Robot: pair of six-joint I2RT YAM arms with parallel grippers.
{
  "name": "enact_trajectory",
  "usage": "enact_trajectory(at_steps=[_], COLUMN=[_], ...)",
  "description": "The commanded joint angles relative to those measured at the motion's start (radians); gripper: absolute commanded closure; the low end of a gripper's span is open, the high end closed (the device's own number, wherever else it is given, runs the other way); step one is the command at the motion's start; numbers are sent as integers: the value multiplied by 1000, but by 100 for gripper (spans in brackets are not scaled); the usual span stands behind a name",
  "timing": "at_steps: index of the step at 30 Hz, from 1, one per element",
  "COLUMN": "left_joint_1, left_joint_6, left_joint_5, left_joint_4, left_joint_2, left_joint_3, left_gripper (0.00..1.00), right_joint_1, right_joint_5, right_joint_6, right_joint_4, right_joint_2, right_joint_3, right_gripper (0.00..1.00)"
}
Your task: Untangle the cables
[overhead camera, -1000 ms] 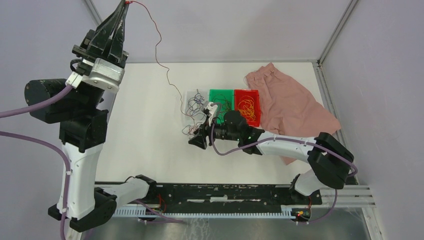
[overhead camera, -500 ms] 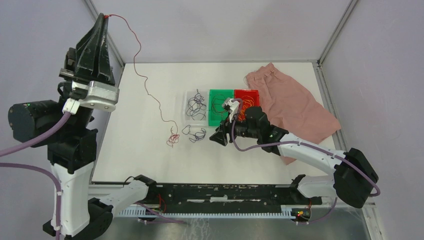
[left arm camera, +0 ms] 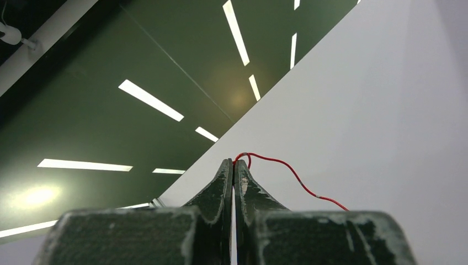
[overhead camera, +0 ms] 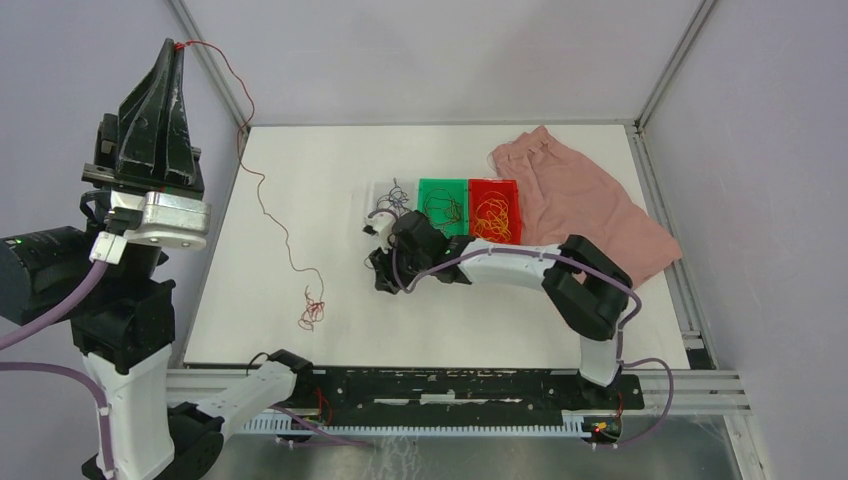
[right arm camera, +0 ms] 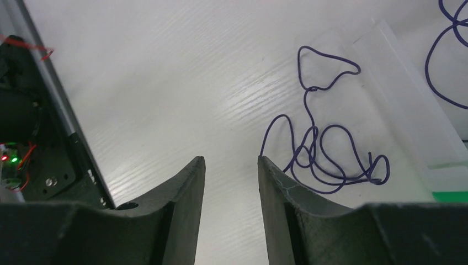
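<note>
Up in the upper left of the top view, the left fingers (overhead camera: pixel 160 90) are pressed together on the tip of the red cable (overhead camera: pixel 262 200) (the left wrist view shows it pinched right at their tips, with no gap between them). From that grip the red cable hangs down the left side of the frame. It ends in a small curly clump lying on the white tabletop (overhead camera: pixel 300 160), well apart from the trays.

Near the middle of the top view, the right fingers (right arm camera: pixel 185 187) sit low over the tabletop, just below and left of the clear tray (overhead camera: pixel 375 190). They stand apart and hold nothing. The purple cable (right arm camera: pixel 325 160) lies in loose loops just to the right of them in the right wrist view, and 1 loop runs behind the nearer finger; whether it touches I cannot tell.

The 3 trays stand in a row: the clear tray with purple strands, the green tray (overhead camera: pixel 443 182) with dark strands, and the red tray (overhead camera: pixel 495 183) with orange-yellow strands (overhead camera: pixel 492 212). A pink cloth (overhead camera: pixel 585 205) lies just beside the red tray, toward the right of the frame.
</note>
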Motion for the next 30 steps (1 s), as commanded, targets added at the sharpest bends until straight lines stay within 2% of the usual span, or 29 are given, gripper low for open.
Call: enact_trajectory(at_steps=[1,7,15,22,30], left_joint_1=[-4,-3,-3,-3,-4], left_joint_6=[28,7,-2,-4,1], left_joint_5=[-4,21,35,41,46], left_joint_4=[-20,-25,-26,-33,-33], left_joint_2=[-9,-18,-21,-21,-16], left_joint_3=[23,18,16,19,25], left_gripper=[97,97,97,97,97], right_joint_1=[13,38,51,58,-5], right_joint_5=[166,326,442,437,256], right_joint_6=[-7,-56,-31,-26,103], right_joint_4=[-106,-225,-275,-217,-37], right_joint_2=[81,118,118,35,-82], right_joint_3=[133,221,238,190,56], right_gripper=[57,59,50,48,47])
